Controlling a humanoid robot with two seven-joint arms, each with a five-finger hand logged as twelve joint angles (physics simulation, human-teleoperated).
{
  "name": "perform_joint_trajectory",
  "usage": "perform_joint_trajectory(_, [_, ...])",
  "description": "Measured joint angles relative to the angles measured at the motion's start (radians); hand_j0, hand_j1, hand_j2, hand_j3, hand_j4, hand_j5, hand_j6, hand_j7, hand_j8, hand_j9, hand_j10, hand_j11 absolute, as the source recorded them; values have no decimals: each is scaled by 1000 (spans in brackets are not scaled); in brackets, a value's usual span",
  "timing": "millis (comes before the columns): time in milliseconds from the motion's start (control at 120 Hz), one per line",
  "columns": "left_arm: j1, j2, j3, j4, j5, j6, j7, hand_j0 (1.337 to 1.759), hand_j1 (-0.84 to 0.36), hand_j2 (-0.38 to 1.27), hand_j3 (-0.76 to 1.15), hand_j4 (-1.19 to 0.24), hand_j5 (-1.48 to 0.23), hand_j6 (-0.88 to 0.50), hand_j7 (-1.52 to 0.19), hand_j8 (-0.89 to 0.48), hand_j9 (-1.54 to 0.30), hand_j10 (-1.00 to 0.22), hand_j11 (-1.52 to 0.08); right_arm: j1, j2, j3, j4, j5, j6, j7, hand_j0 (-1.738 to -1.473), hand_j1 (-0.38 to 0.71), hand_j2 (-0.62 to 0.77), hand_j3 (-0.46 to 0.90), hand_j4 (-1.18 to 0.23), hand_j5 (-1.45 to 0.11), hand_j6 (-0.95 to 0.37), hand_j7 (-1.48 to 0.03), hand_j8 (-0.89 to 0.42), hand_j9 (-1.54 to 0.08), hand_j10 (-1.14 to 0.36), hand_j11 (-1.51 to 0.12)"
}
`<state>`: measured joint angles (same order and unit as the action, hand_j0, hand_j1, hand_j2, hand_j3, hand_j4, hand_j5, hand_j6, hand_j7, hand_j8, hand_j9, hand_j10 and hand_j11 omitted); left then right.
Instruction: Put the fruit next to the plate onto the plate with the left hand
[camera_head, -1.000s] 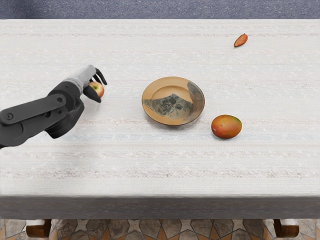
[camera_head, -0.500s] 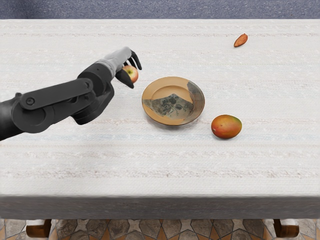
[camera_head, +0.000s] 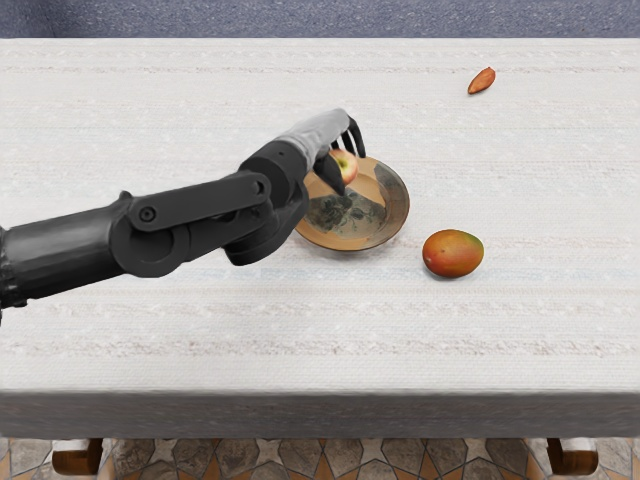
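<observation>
reddish apple (camera_head: 345, 166) in the left hand's (camera_head: 326, 140) grasp over the plate (camera_head: 392, 200), mango (camera_head: 452, 252) near its rim

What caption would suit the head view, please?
Left hand holds a small apple over the plate; a mango lies nearby.

The left arm (camera_head: 150, 225) is running out past the picture's left edge, which is cutting off its upper part. Its wrist and forearm are covering the left part of the plate (camera_head: 398, 195) and hiding that side of the rim. The left hand (camera_head: 325, 140) is curling its dark fingers (camera_head: 354, 134) around the small red-and-yellow fruit (camera_head: 346, 166), masking much of it; the view is leaving unclear whether the fruit is touching the plate. The small brown thing (camera_head: 481, 80) at the far right is showing too small to name, perhaps an almond. Both side edges are cutting the table (camera_head: 300, 320), and the bottom edge is cropping its wooden legs (camera_head: 78, 455)
</observation>
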<state>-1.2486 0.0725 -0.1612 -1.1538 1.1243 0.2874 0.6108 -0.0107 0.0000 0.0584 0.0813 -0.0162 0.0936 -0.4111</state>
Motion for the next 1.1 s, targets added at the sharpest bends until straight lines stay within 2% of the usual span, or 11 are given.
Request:
perform_joint_trajectory(217, [12,-40,2,94,1,1,1,1655,-273,446,0,-663,-957,-504,-919,-442,-920,-593,-914,0,0,-11,0,0,0,0,-1658,-349,0,0,0,0,-1,0,-1,0,0,0])
perform_joint_trajectory(400, [12,-62,3,119,3,2,1,1656,-276,468,0,-670,-949,-519,-916,-450,-917,-596,-911,0,0,-15,0,1,0,0,-1658,-349,0,0,0,0,-1,0,-1,0,0,0])
perform_joint_trajectory(442, [23,-72,0,121,5,8,0,1656,-271,402,0,-640,-893,-547,-866,-454,-868,-579,-865,0,0,-15,0,1,0,0,-1658,-349,0,0,-1,0,-1,0,-1,0,0,0])
perform_joint_trajectory(550, [35,-73,-9,123,5,45,0,1657,-168,270,0,-510,-698,-456,-683,-399,-684,-473,-681,0,0,-15,0,0,0,2,-1658,-349,0,0,-1,0,-1,0,-1,0,0,0])
perform_joint_trajectory(717, [35,-73,-19,109,4,71,0,1658,-64,152,0,-380,-509,-356,-502,-331,-503,-364,-502,0,0,-15,0,0,0,3,-1658,-349,0,0,-1,0,-1,0,-1,0,0,0])
perform_joint_trajectory(750, [46,-72,-30,82,-1,78,0,1658,-31,134,0,-347,-464,-327,-459,-306,-459,-334,-458,0,0,-15,0,0,0,3,-1658,-349,0,0,-1,0,-1,0,-1,0,0,0])
perform_joint_trajectory(808, [142,4,-78,-13,-29,88,0,1658,40,104,0,-280,-374,-265,-369,-249,-370,-270,-369,0,0,-15,0,0,0,3,-1658,-349,0,0,-1,0,-1,0,-1,0,0,0])
perform_joint_trajectory(858, [190,69,-130,-105,-53,93,0,1658,101,83,0,-224,-299,-213,-296,-200,-296,-216,-296,0,0,-15,0,0,0,3,-1658,-349,0,0,-1,0,-1,0,-1,0,0,0])
perform_joint_trajectory(1000, [195,280,-234,-331,-253,61,0,1658,213,44,0,-123,-163,-117,-162,-111,-162,-119,-161,0,0,-19,1,1,0,2,-1658,-349,0,0,0,0,-1,0,-1,0,0,0])
perform_joint_trajectory(1050, [197,371,-270,-388,-361,15,0,1658,237,35,0,-100,-134,-95,-132,-91,-132,-97,-132,0,0,-19,1,2,1,2,-1658,-349,0,0,-1,0,-1,0,-1,0,0,0])
perform_joint_trajectory(1100, [209,492,-312,-428,-509,-88,0,1658,256,28,0,-82,-110,-78,-109,-75,-109,-80,-109,0,0,-19,2,2,1,2,-1658,-349,0,0,-1,0,-1,0,-1,0,0,0])
